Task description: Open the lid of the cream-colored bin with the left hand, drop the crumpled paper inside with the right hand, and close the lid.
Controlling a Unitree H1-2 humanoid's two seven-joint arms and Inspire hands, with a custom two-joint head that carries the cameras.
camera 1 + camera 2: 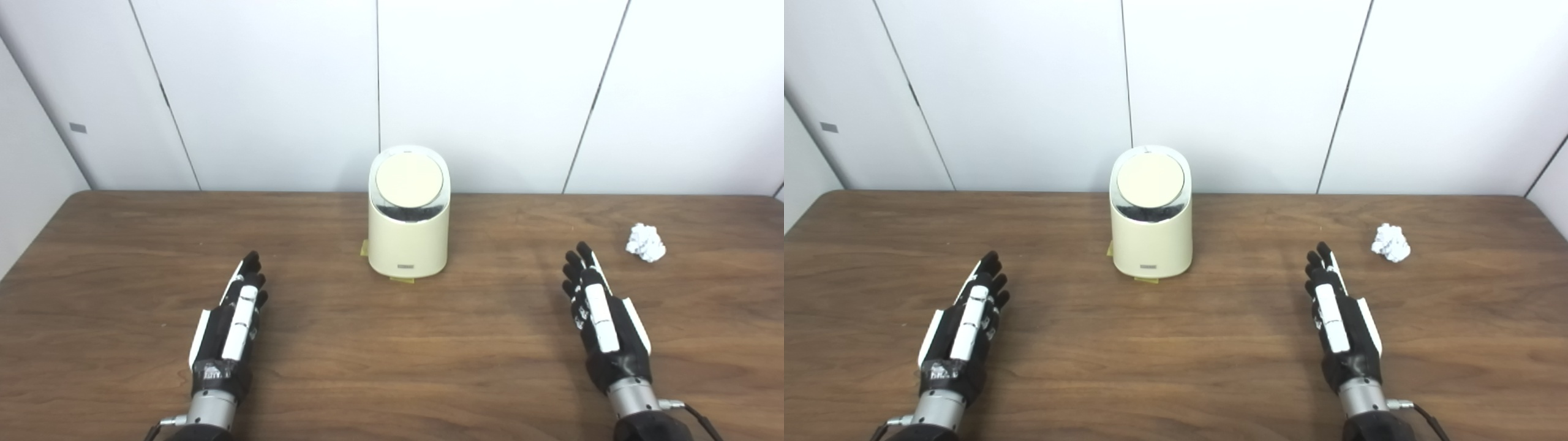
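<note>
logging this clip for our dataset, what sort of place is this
Most likely a lab or test room set up for robot trials, not a home. A bare wooden table stands against plain white wall panels, and it holds only a cream-colored bin and a crumpled paper.

Bright, even light, seemingly from overhead; soft shadows on the table (392, 343); slightly soft focus throughout.

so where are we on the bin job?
Nothing done yet. The lid of the cream-colored bin is shut, and the crumpled paper lies on the table, right of the bin. Left hand and right hand are both open, holding nothing. Left: open lid, drop paper, close lid.
</note>
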